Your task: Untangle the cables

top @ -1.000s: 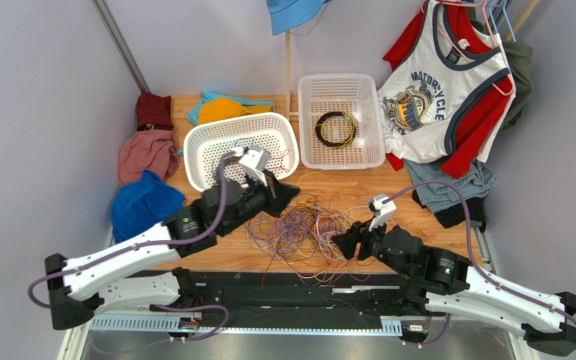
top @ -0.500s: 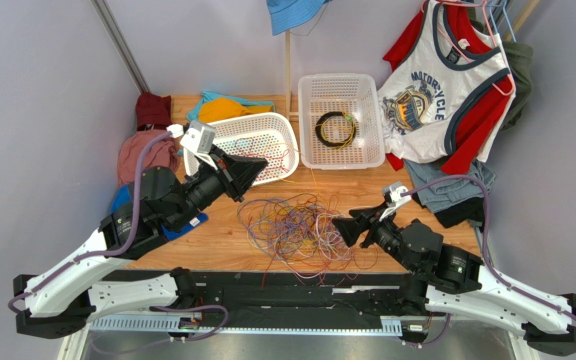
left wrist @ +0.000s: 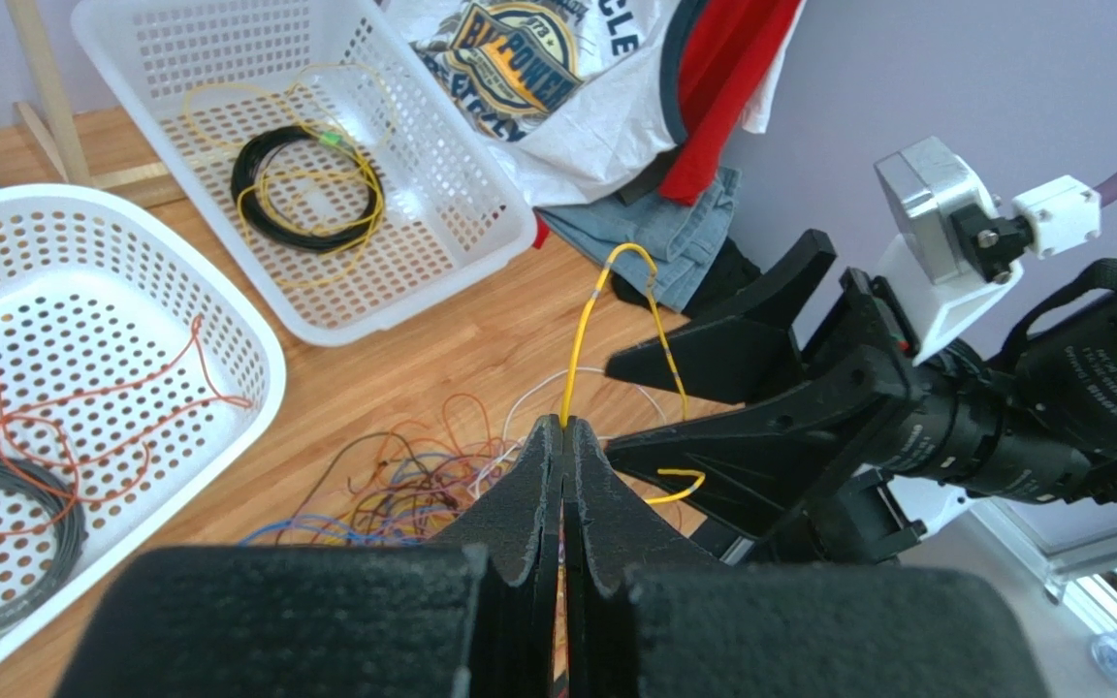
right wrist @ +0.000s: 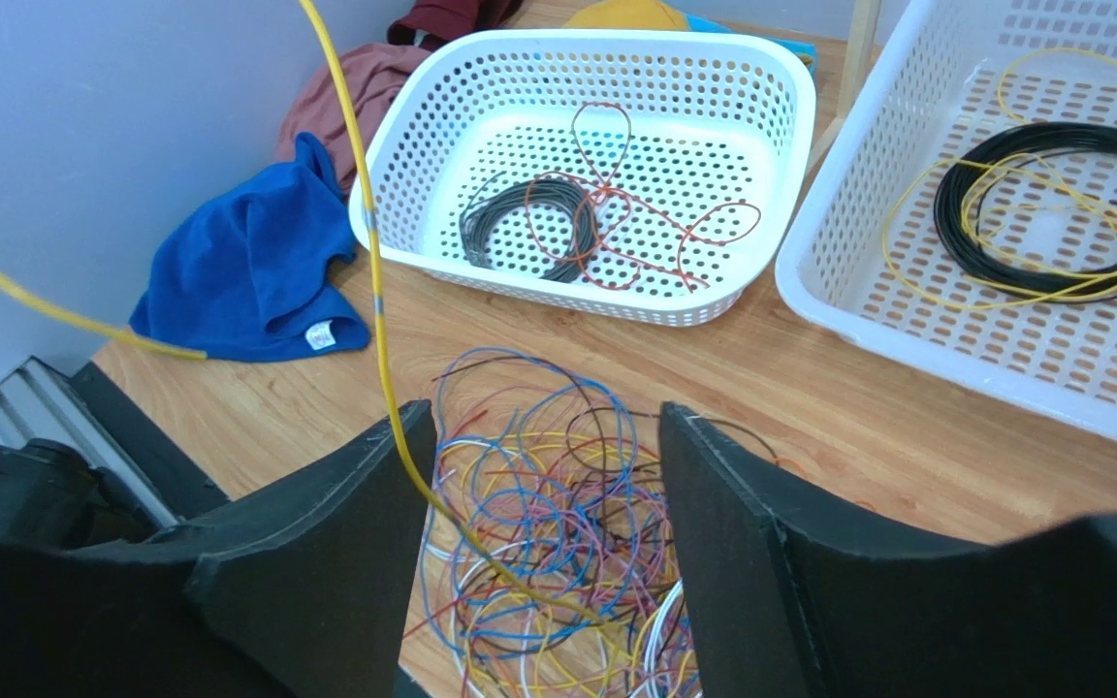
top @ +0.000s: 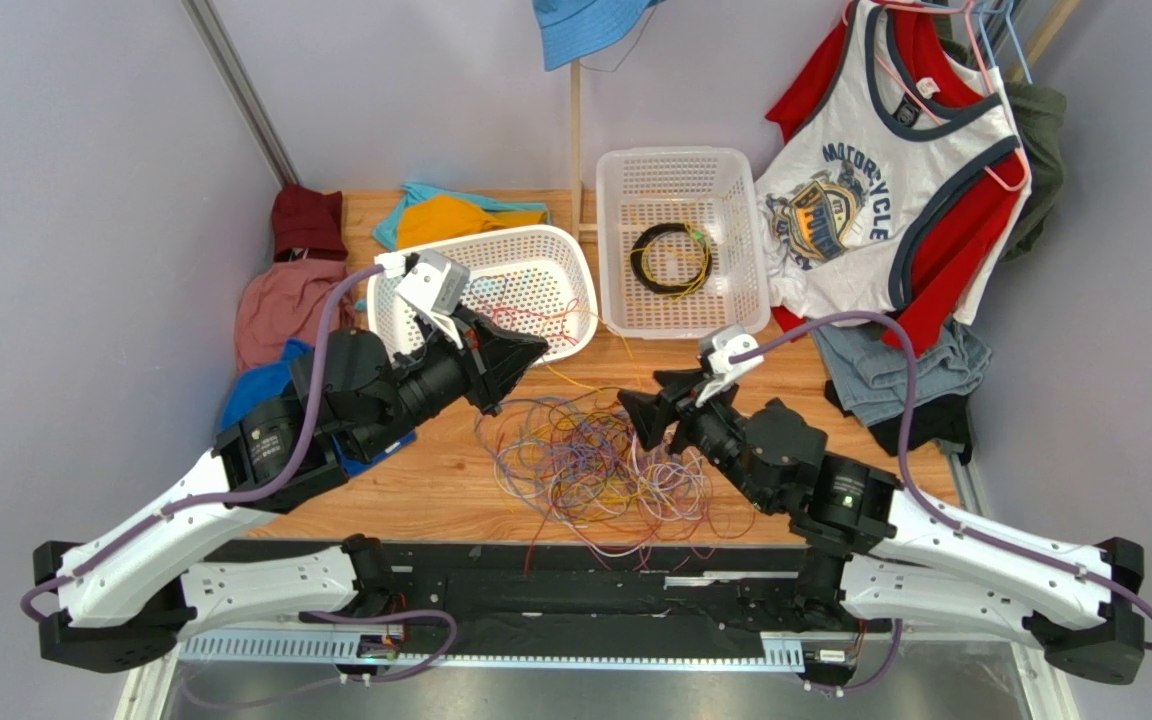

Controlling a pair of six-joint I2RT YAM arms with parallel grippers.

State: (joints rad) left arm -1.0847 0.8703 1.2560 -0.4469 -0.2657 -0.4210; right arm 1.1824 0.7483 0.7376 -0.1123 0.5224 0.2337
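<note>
- Now, the left gripper (left wrist: 565, 436) is clamped on a yellow wire (left wrist: 573, 356). Its fingers (left wrist: 528, 495) are pressed flat together, and the wire rises from the tips toward 12 o'clock, then loops over toward 3 o'clock
- Right gripper (right wrist: 543, 480) has its jaws spread wide and holds nothing. The yellow wire slants down between its fingers (right wrist: 331, 538), close by the left one; whether they touch I cannot tell
- Past the fingers the wire drops into the cables (top: 597, 458), a loose heap of purple, blue, red, orange, yellow and white strands. The heap lies on the table (top: 455, 480), between the two grippers in the top view
- Left basket (right wrist: 579, 51) sits at 11 o'clock from the heap and holds a red wire (right wrist: 637, 204) lying partly over a black coil (right wrist: 528, 218)
- Right basket (top: 687, 324), at 1 o'clock from the heap, holds a second coil (top: 668, 258) with thin yellow strands looped about it
- Blue cloth (right wrist: 244, 277) lies at 9 o'clock from the heap, just beside the left basket
</note>
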